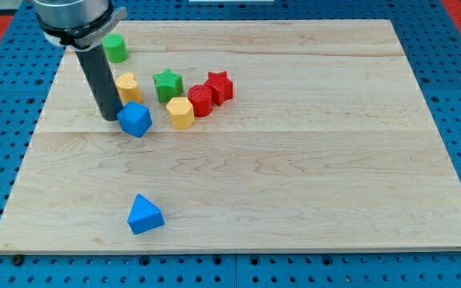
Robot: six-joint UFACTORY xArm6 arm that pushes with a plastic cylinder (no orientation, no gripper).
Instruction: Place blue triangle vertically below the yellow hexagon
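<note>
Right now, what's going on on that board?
My tip rests at the view's upper left, just left of the blue cube-like block, beside a cluster of yellow, green and red blocks. The blue triangle lies alone near the view's bottom, untouched. The yellow hexagon sits right of the blue block, so the triangle is roughly below it already, slightly left.
</note>
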